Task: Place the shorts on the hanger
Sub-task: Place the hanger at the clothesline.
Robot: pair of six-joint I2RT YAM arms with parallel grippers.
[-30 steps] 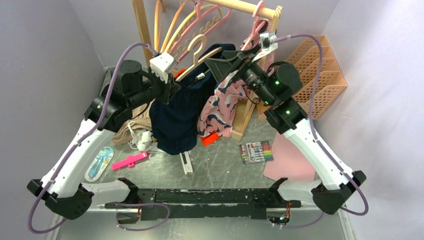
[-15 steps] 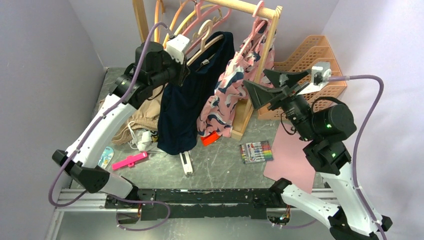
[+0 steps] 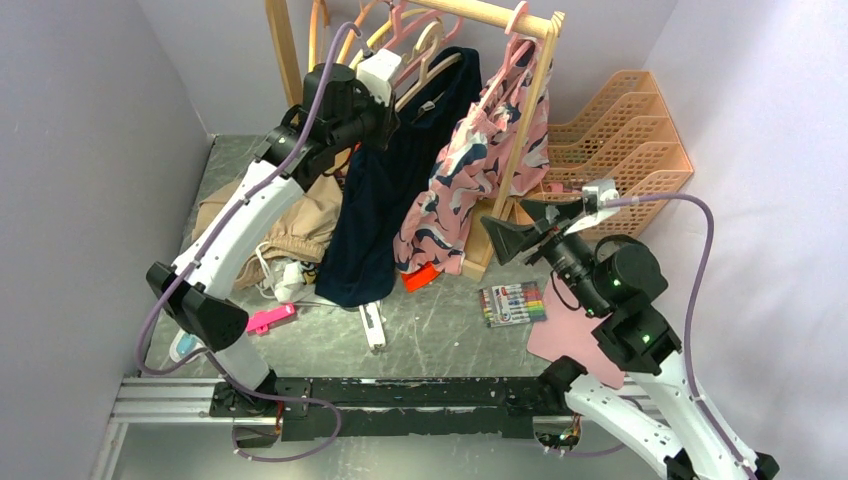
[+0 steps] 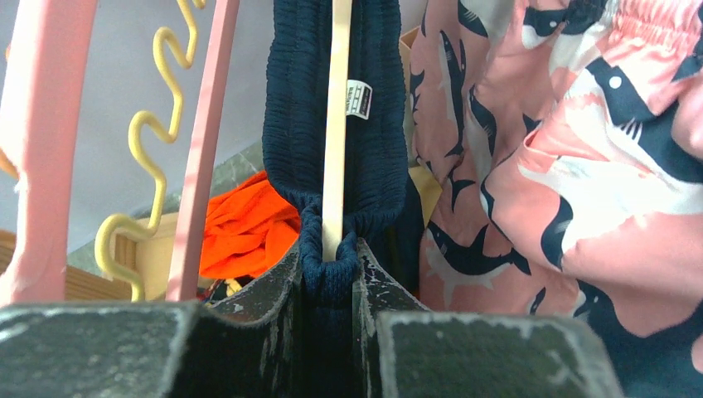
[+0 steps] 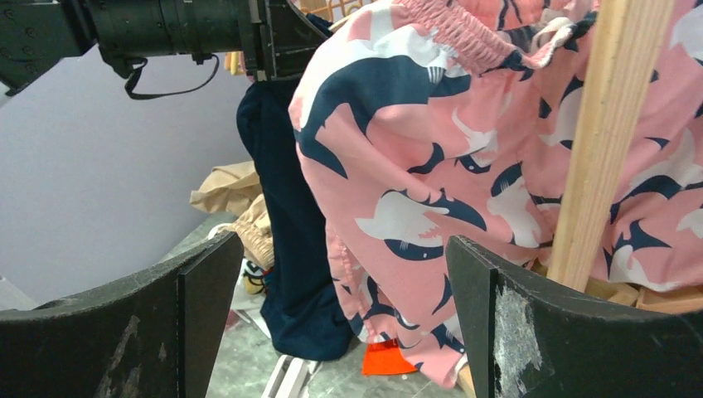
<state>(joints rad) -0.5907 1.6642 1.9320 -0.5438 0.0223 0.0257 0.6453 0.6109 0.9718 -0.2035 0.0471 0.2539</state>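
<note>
L gripper (image 4: 329,262): clamped on navy shorts (image 4: 294,99) + cream hanger (image 4: 338,124) bar (at waistband) | R gripper (image 5: 344,240): wide, empty, near pink shorts (image 5: 431,149)

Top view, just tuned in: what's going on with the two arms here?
The left fingers are pinched on the waistband of the navy shorts, which is stretched around the bar of the cream hanger, holding both up at the rack. The right fingers are open and empty, off to the right of the pink shorts hanging on the rack. Whether the hanger's hook is over the rack isn't clear.
</note>
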